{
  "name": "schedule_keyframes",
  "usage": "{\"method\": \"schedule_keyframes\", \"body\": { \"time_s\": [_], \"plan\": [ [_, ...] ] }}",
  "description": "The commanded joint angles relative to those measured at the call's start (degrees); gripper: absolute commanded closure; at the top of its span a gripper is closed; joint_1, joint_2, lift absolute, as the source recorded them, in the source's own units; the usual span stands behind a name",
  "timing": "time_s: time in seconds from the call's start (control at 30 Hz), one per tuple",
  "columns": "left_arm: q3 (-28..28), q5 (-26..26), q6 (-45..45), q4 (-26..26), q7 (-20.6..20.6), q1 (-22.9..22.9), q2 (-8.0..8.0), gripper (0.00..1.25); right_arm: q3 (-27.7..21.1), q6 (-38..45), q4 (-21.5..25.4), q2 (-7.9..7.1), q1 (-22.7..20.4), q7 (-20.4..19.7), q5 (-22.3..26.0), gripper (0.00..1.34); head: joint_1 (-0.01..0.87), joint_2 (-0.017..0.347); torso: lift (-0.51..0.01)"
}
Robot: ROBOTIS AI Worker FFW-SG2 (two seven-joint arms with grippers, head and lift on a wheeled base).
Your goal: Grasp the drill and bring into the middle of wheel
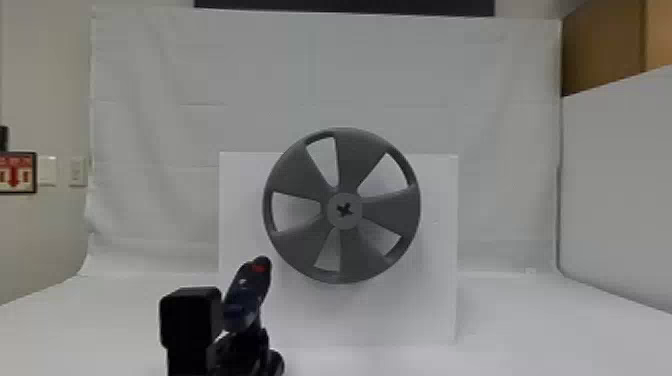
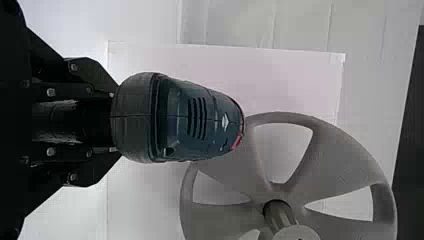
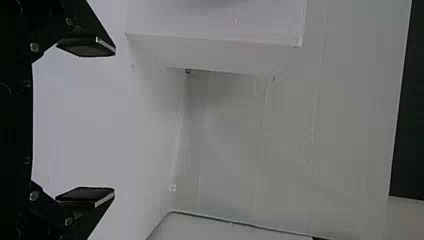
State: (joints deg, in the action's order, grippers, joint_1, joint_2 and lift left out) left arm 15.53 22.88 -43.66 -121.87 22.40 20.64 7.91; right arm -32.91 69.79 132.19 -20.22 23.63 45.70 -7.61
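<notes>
One drill (image 1: 245, 297) is squeezed in the left gripper (image 2: 115, 122); the middle of the wheel (image 1: 344, 210) is up higher, to the drill's right.

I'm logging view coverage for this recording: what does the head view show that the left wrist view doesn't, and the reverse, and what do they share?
Head view: a red-and-white sign and a wall switch at left, and a brown cabinet at upper right.

Left wrist view: the row of vent slots on the drill's housing, and the wheel's hub post from the side.

Both: the drill held in the left gripper, the wheel and the white board behind it.
</notes>
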Motion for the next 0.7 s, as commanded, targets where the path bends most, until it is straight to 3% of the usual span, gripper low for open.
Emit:
{"method": "schedule_keyframes", "body": {
  "time_s": [0.0,0.67],
  "plan": [
    [0.3,0.32,0.59,0.49,0.89,-0.42,0.18,1.22,0.04,0.0,0.0,0.09,0.01,0.0,-0.13,0.29,0.0,0.0,-0.406],
    [1.0,-1.7,0.77,1.81,1.6,-1.04,0.26,1.22,0.22,0.0,0.0,0.27,-0.08,0.0,-0.57,0.29,0.0,0.0,-0.406]
  ]
}}
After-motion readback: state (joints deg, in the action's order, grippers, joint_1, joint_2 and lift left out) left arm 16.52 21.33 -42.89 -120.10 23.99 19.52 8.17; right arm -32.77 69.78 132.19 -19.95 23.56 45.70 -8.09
